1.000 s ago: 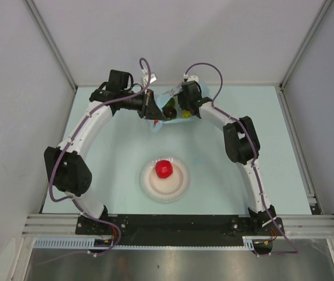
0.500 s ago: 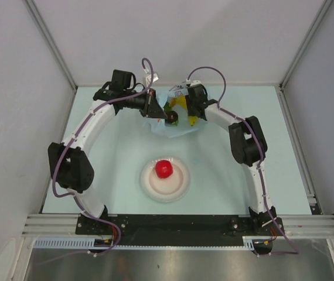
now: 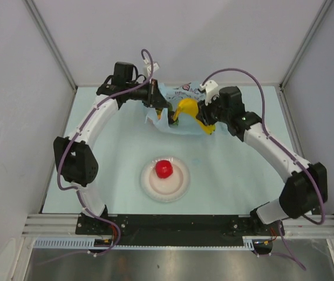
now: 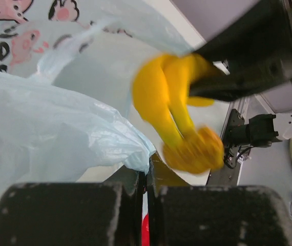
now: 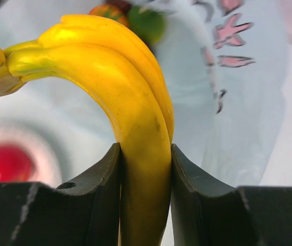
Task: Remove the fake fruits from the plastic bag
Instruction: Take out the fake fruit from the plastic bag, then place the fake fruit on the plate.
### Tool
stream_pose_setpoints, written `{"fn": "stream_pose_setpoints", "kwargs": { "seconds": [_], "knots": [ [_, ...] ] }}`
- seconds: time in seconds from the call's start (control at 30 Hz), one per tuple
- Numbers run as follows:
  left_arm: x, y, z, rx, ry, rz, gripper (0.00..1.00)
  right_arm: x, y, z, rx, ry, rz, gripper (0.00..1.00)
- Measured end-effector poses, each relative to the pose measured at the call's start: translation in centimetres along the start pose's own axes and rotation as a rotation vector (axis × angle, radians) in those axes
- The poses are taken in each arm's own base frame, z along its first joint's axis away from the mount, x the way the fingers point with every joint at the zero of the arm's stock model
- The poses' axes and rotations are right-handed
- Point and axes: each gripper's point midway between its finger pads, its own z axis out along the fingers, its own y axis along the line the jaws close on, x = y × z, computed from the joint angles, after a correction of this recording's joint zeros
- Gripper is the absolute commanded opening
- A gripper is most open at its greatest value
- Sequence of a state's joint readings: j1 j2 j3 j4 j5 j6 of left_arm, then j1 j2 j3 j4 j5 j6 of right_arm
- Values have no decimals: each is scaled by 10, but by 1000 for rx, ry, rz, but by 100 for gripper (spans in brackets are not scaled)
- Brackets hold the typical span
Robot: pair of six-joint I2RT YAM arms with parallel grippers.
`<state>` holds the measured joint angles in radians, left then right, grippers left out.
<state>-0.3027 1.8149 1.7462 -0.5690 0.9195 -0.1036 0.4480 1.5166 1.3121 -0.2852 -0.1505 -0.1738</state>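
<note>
A yellow banana (image 5: 100, 66) is clamped by the right gripper (image 5: 145, 159), upper centre.
The bag (image 3: 181, 93) is pinched at its edge by the left gripper (image 3: 155, 100), a green fruit (image 5: 146, 23) inside; an apple (image 3: 163, 168) is kept on the plate (image 3: 179, 188).

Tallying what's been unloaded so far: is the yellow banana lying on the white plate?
No, the plate holds only a red apple, while the banana is clamped in the right gripper.
</note>
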Motion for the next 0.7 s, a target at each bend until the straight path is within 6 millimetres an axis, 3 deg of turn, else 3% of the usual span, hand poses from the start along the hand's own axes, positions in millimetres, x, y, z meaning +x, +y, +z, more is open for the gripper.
{"fn": "stream_pose_setpoints", "kwargs": {
  "seconds": [0.13, 0.2, 0.23, 0.3, 0.53, 0.7],
  "knots": [
    [-2, 3, 3, -2, -7, -13, 0, 33, 42, -28, -177, 21, -157, 0],
    [-2, 5, 4, -9, -7, -21, 0, 64, 63, -28, -262, 68, -231, 0],
    [-2, 7, 4, -13, -6, -23, 0, 94, 81, -24, -334, 126, -279, 0],
    [-2, 8, 4, -19, -8, -24, 0, 111, 91, -16, -376, 159, -306, 0],
    [-2, 11, 3, -29, -10, -24, 1, 109, 106, 32, -414, 69, -377, 0],
    [-3, 14, 0, -35, -15, -27, 0, 105, 128, 45, -462, 17, -408, 0]
  ]
}}
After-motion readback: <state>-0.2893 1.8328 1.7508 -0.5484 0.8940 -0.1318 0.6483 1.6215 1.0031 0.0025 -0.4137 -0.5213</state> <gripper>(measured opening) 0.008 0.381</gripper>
